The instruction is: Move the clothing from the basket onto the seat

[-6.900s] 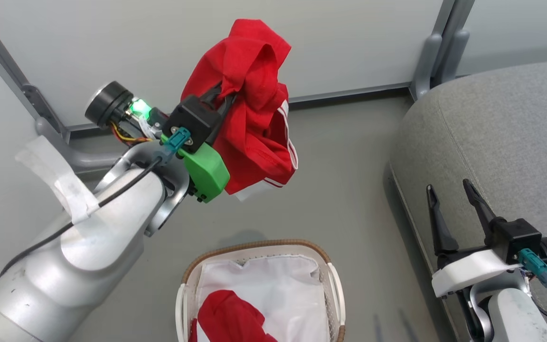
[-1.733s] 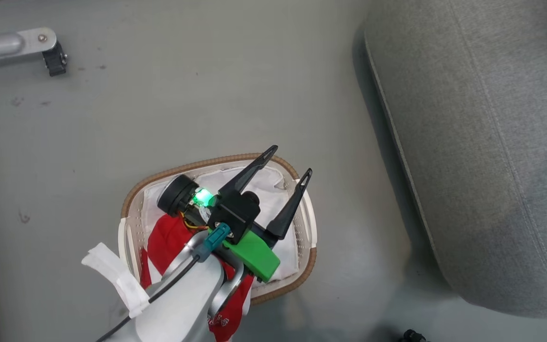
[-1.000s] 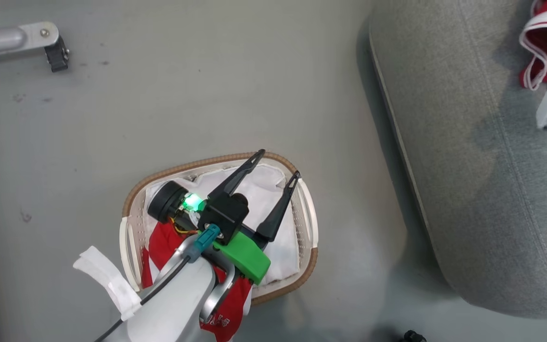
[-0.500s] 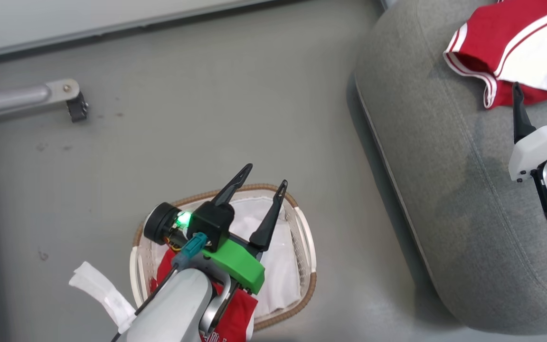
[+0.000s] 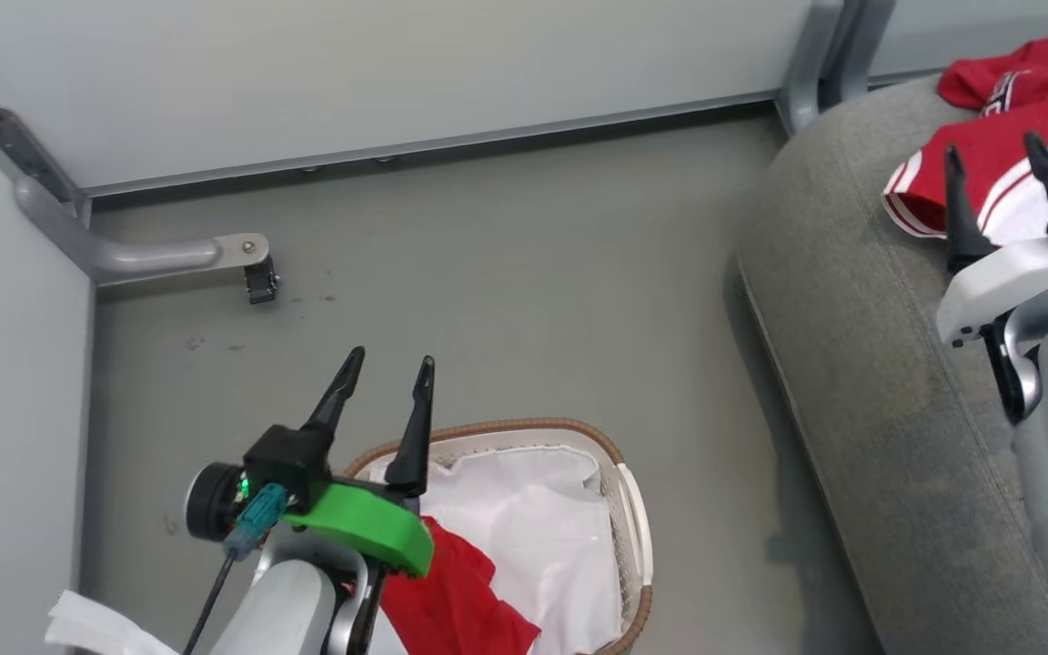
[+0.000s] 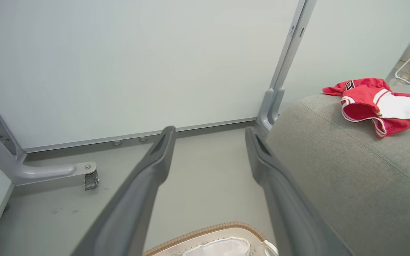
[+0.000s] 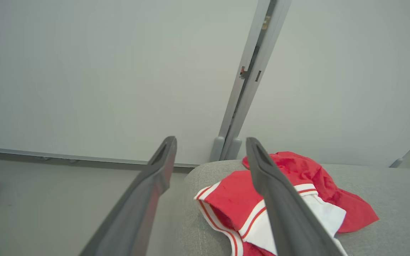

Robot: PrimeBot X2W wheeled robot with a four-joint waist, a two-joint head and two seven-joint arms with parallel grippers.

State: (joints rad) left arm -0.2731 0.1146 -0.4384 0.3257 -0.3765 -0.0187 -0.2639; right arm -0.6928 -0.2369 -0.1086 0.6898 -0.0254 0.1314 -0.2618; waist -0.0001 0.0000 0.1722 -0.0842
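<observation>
Over grey floor [image 5: 506,273] my left gripper [image 5: 391,357] and over the seat my right gripper [image 5: 990,146] are hanging apart, empty, clothing [image 6: 365,99] lying on the seat [image 5: 861,364], one red garment [image 5: 451,591] waiting in the basket [image 5: 524,428].

A white perforated laundry basket [image 5: 635,509] with a brown woven rim stands on the grey floor [image 5: 533,273] near the seat's long edge. Its white cloth liner [image 5: 542,528] lies bare on the right, and a crumpled red garment [image 5: 451,596] lies in its left part, partly under the left gripper [image 5: 391,357], whose two dark fingers stand apart and empty above the basket's far left rim. At the far corner of the grey seat [image 5: 861,382], by the wall post [image 5: 815,55], lie red clothes [image 5: 920,186] with white stripes and a white panel, and the right gripper [image 5: 990,146] hovers over them, fingers spread, nothing clamped between.
</observation>
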